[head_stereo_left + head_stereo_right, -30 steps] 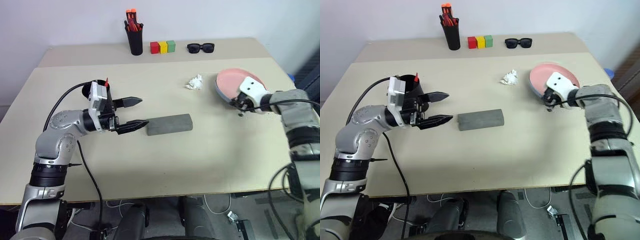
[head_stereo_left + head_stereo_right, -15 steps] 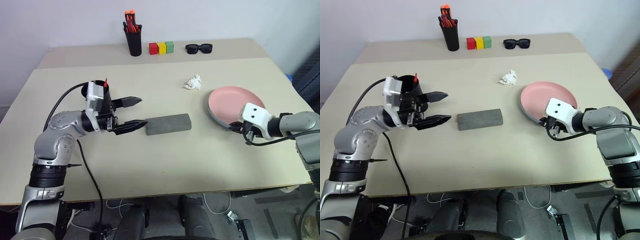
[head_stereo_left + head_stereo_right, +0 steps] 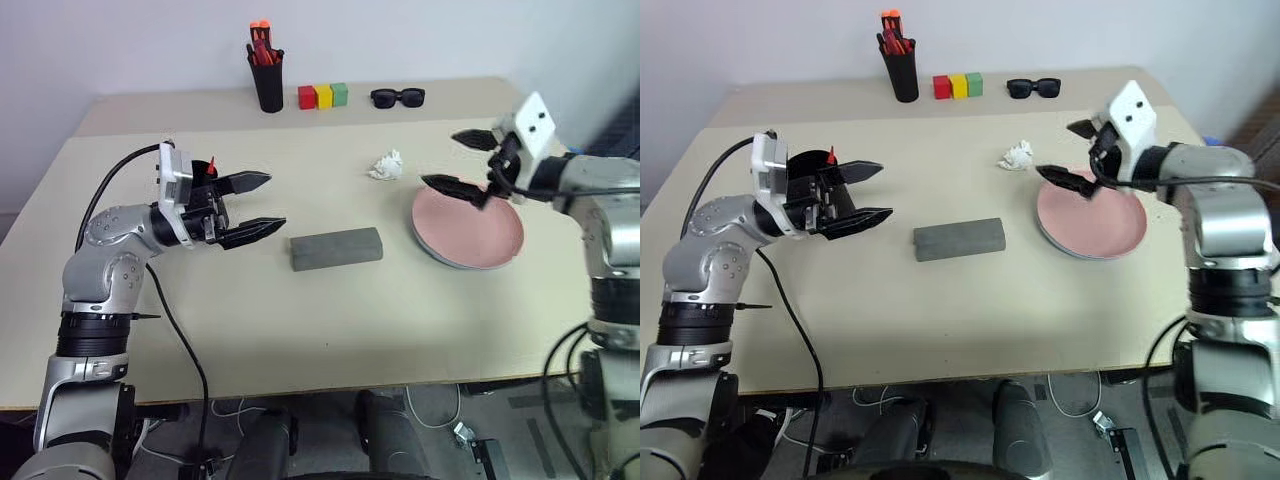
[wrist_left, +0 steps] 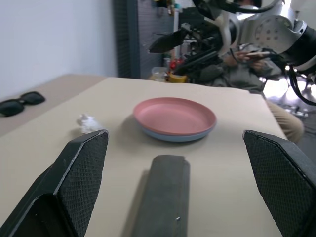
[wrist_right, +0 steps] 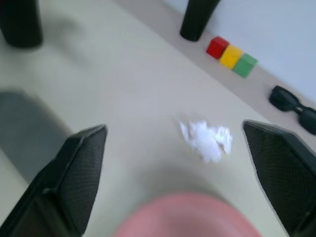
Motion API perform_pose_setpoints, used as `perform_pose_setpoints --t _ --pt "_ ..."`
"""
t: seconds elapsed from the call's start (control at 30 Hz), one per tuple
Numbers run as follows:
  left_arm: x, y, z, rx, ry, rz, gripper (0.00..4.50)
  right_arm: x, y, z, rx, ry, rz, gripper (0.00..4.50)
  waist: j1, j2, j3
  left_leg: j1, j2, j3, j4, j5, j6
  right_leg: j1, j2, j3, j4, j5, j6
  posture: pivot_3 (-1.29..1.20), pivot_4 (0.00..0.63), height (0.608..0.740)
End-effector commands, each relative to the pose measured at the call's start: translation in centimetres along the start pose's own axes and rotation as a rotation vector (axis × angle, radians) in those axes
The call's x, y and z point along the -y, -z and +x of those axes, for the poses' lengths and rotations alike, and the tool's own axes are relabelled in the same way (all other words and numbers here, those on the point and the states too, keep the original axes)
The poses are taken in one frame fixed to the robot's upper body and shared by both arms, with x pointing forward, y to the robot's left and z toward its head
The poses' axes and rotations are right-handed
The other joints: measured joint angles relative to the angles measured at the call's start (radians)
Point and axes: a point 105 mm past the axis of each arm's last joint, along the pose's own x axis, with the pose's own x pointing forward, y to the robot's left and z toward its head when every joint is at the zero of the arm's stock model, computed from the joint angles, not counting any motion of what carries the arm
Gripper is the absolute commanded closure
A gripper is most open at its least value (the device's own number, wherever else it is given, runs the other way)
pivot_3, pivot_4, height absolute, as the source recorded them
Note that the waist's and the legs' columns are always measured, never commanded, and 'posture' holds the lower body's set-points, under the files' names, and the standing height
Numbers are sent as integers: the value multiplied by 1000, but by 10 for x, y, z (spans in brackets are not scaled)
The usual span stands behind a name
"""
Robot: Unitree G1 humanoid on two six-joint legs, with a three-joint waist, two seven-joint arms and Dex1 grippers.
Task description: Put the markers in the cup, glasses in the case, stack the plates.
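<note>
Beige tabletop against a plain pale wall; a flat strip of a darker taupe runs along the far edge.

Far strip, 11 to 1 o'clock: black pen holder with orange-tipped pens, then red, yellow and green blocks in a row, then black sunglasses.

Centre of table: grey case, lid down, lying crosswise. Crumpled white tissue toward 1 o'clock from the case, well apart from it.

At 3 o'clock from the case: the plates, stacked. Salmon pink plate on top; the light blue plate shows as a rim beneath it in the left wrist view.

Left gripper at 9 o'clock from the case, raised off the table, pointing at the case's near end, fingers spread wide, nothing between them. Just behind its wrist stands the black cup with a red marker tip sticking out of it.

Right gripper above the far edge of the plates, clear of them, pointing toward 9 o'clock; fingers spread wide, empty.

Left wrist view: a seated person beyond the table's far end, holding a phone.
</note>
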Motion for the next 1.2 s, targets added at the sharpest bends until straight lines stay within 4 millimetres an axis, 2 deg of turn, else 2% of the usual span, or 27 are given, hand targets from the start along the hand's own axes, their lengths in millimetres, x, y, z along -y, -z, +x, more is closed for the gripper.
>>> perform_pose_setpoints --t 0.03,0.1,0.17,0.23,0.3,0.43,0.7,0.93,1.07,1.2 --pt "0 -10 4 25 4 57 0 7 12 41 1 119 -17 40 -1 0 0 0 0 0 0 0 0 -1 0 0 0 0 0 0 150 740" --pt "0 -11 4 24 4 65 0 3 17 66 25 149 33 40 -5 0 0 -1 0 0 -1 1 -2 -2 0 0 1 1 -1 0 150 740" --pt "0 -12 2 25 -6 64 0 0 29 85 -24 200 0 40 -8 0 0 -2 0 0 -2 3 -5 -5 0 0 2 2 -2 0 150 740" --pt "0 -12 0 19 -11 65 0 2 37 95 -69 264 -12 40 -8 0 0 -6 0 0 -2 4 -6 -10 0 0 5 2 -3 0 150 740" --pt "1 -13 -1 18 -17 67 0 5 35 100 -69 325 2 40 -7 0 0 -9 0 0 -2 5 -9 -13 0 0 6 2 -3 0 150 740" --pt "5 -14 -4 16 -33 65 0 10 40 103 -94 423 39 40 -9 0 0 -15 0 -1 0 5 -10 -19 0 0 11 2 -3 0 150 740" --pt "7 -15 -4 15 -42 63 0 -8 64 111 -157 456 127 40 -28 1 0 -15 0 -1 0 6 -10 -19 1 0 13 2 -4 0 150 740" --pt "7 -16 -5 17 -44 60 0 -2 56 110 -116 497 207 40 -33 1 0 -15 0 -2 0 6 -10 -19 1 0 13 2 -4 0 150 740" --pt "8 -15 -4 19 -46 60 0 -5 56 112 -133 474 148 40 -33 1 0 -15 0 -1 0 6 -10 -19 1 0 13 2 -4 0 150 740" --pt "8 -15 -4 19 -46 62 0 -3 53 112 -113 472 187 40 -33 1 0 -14 0 -1 0 6 -10 -19 1 0 13 2 -4 0 150 740"
